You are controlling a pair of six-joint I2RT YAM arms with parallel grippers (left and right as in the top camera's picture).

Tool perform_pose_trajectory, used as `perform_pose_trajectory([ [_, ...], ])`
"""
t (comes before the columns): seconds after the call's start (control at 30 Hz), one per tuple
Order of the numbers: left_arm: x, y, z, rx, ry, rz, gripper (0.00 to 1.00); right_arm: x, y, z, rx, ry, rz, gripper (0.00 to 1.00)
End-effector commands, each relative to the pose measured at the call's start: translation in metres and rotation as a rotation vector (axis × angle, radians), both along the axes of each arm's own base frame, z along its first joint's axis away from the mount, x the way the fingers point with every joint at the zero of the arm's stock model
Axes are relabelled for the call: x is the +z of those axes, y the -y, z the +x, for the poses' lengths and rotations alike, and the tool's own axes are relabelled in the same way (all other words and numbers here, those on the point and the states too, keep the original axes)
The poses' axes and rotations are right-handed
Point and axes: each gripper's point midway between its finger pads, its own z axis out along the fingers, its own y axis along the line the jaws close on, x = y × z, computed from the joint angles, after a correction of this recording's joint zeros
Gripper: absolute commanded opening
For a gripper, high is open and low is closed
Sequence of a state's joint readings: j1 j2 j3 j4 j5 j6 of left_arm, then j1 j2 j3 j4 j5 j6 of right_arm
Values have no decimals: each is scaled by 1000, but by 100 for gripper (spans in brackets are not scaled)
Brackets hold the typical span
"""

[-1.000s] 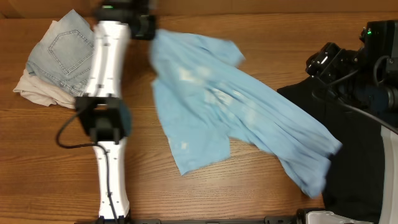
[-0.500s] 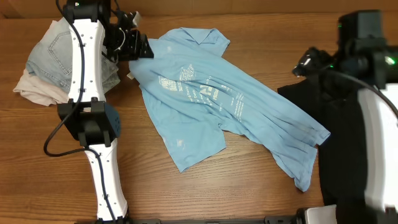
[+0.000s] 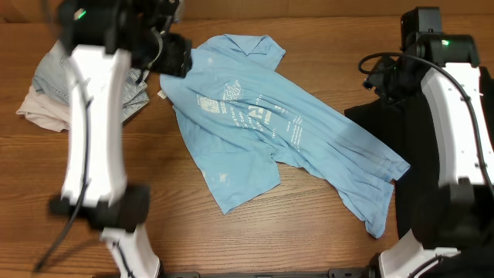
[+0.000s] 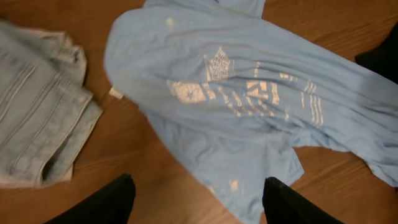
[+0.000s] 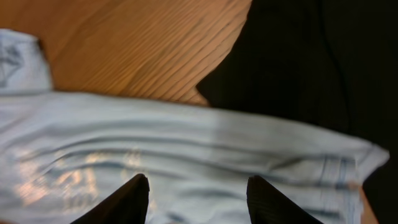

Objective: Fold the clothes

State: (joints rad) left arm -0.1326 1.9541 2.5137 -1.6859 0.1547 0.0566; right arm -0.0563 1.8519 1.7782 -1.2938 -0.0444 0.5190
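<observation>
The sky-blue T-shirt [image 3: 262, 123] lies spread diagonally on the wooden table, with its white lettering up and a few wrinkles. My left gripper [image 3: 174, 58] hovers over the shirt's upper left edge. In the left wrist view it [image 4: 198, 186] is open and empty above the shirt [image 4: 249, 93]. My right gripper [image 3: 378, 77] hangs by the shirt's right side, and in the right wrist view it [image 5: 197, 183] is open over the blue cloth [image 5: 186, 143]. A black garment [image 3: 378, 123] lies at the right, partly under the shirt's hem.
Pale denim shorts [image 3: 50, 73] rest on beige cloth [image 3: 38, 112] at the far left, partly hidden by my left arm. The shorts [image 4: 37, 118] also show in the left wrist view. The black garment [image 5: 311, 62] borders bare wood.
The shirt was moving and blurred a second ago and now lies still. My left gripper has let go of its upper left edge, and it has risen while my right gripper has come down.
</observation>
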Motion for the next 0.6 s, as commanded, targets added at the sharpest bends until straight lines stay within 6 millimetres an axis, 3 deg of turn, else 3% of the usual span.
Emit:
perform_pose_trajectory([
  [0.0,-20,-14,-27,111,-100,70,71,-57,18,1,-22,-103,6,52],
  [0.03,-30,-13,-34,113,-143,66,71,-67,22,2,-31,-114,7,49],
  [0.1,-57,-7,-52,94,-260,41,67,-93,31,8,-53,-138,17,26],
  [0.2,-86,0,-68,77,-381,15,64,-116,37,11,-69,-159,27,5],
  [0.43,-152,28,-79,-7,-486,6,68,-173,35,-7,-75,-254,56,4],
  [0.53,-179,37,-87,-35,-516,20,75,-188,50,-14,-112,-257,24,4],
  [0.57,-188,39,-91,-43,-529,26,77,-190,65,-17,-163,-261,-8,4],
])
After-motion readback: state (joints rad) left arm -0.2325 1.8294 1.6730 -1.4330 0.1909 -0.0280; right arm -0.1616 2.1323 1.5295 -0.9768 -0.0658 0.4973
